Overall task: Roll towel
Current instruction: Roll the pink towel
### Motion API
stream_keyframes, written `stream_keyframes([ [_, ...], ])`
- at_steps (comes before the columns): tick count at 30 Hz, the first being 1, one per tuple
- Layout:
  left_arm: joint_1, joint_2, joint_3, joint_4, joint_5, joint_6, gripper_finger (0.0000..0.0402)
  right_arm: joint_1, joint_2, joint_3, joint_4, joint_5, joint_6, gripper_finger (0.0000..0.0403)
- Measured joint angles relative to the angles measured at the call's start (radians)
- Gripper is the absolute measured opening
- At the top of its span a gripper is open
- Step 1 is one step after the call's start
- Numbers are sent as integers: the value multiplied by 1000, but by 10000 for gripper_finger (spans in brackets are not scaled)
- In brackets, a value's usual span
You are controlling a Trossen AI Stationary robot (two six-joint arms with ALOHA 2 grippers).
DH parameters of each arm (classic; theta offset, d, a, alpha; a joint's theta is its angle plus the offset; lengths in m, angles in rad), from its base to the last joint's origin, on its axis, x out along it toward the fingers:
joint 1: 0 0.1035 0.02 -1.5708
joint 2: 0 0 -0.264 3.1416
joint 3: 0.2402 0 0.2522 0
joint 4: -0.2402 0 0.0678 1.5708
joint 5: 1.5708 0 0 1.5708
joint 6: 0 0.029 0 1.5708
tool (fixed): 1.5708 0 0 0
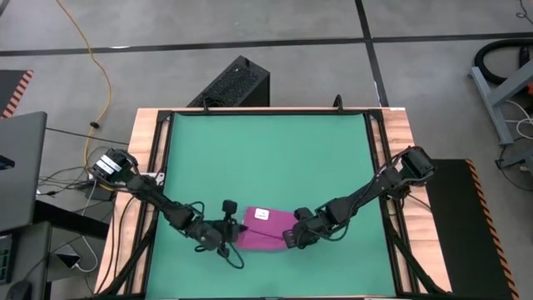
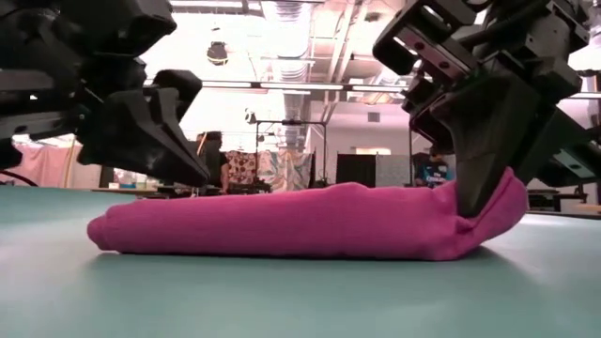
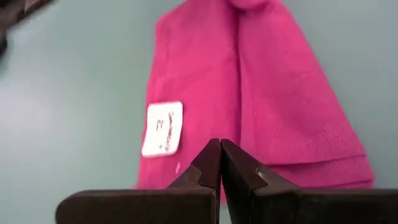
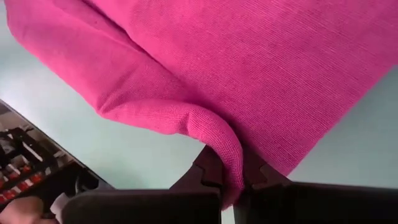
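The magenta towel (image 1: 265,227) lies folded into a flat pad on the green mat (image 1: 266,158), near the table's near edge. Its white tag (image 3: 163,129) faces up and also shows in the high view (image 1: 261,214). My left gripper (image 1: 235,227) is shut at the towel's left end, its tips (image 2: 200,178) low over the cloth. My right gripper (image 1: 289,238) is shut on the towel's right end (image 2: 488,211). My left gripper's shut tips (image 3: 221,148) stand at the towel's left edge, slanting down from the table's left. I cannot tell whether they touch the cloth. My right gripper pinches a raised fold (image 4: 225,163) at the towel's right end between its two fingers, more than one layer. The fingers (image 2: 474,183) slant down from the right. That end is lifted a little off the mat, and the rest of the towel (image 2: 282,225) lies flat.
The mat is bare over its far half. A wooden frame (image 1: 150,142) borders it. A black box (image 1: 237,82) stands beyond the far edge, and cables (image 1: 79,179) lie off the table's left side.
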Motion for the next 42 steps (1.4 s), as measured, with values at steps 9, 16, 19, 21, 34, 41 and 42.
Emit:
stream_keyframes([
  [9, 102, 21, 1, 99, 248, 217, 0, -7, 0, -1, 13, 2, -74, 18],
  [16, 75, 64, 1, 107, 332, 238, 0, -7, 0, -1, 6, 3, -120, 18],
  [19, 94, 113, 1, 129, 324, 235, 0, -7, 0, -1, 2, 3, -136, 18],
  [21, 110, 139, 1, 152, 325, 209, 0, -7, 0, -1, 1, 2, -144, 18],
  [34, 115, 163, 2, 126, 510, -342, 0, -40, 0, -1, 15, -197, -61, 18],
  [41, 60, 164, 1, 152, 497, -514, 0, -80, 0, 0, 12, -251, -77, 18],
  [42, 51, 164, 1, 168, 496, -534, 0, -86, 0, 0, 13, -257, -83, 18],
])
